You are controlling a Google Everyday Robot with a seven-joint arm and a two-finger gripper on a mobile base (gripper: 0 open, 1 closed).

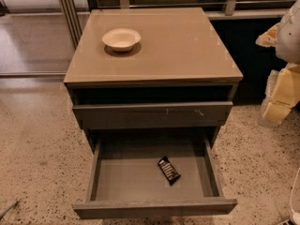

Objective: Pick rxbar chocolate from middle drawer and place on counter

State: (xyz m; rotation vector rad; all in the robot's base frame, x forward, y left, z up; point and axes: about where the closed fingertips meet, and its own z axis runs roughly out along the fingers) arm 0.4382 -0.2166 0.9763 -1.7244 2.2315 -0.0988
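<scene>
At centre, grey cabinet [150,125], capped by large square glossy tan-beige slab, thin-edged: the desk [187,50]. Far edge of desk met by dark wall and metal rails; upper parts of rails cut off by top of frame.

Toward rear left of desk, small round white bowl [121,38], upright, dark shadow beneath. Inside of bowl hard to read.

Just under desk edge, dark gap; interior lost in shadow. Below that, grey drawer front with small pale scratches [152,112], standing slightly proud of cabinet.

Lower still, wide shallow grey middle drawer [122,172], pulled out toward camera. Smooth floor, low side walls, plain handleless front. Rear of floor shaded under drawer above; bottom of front just inside frame edge.

On drawer floor, right of centre, small flat black-wrapped rxbar chocolate [169,170]. Lying flat, set diagonally, apart from every wall. Pale lettering on wrapper, illegible.

At right edge, pale white-and-yellowish gripper [277,100], beside cabinet, well apart from open drawer and from bar. Partly cut off by frame border; outline blocky and hard to parse. Jaws open.

Around cabinet, speckled beige floor [37,144]. Bottom right corner, thin white cord-like shape, mostly cropped, unidentified.
</scene>
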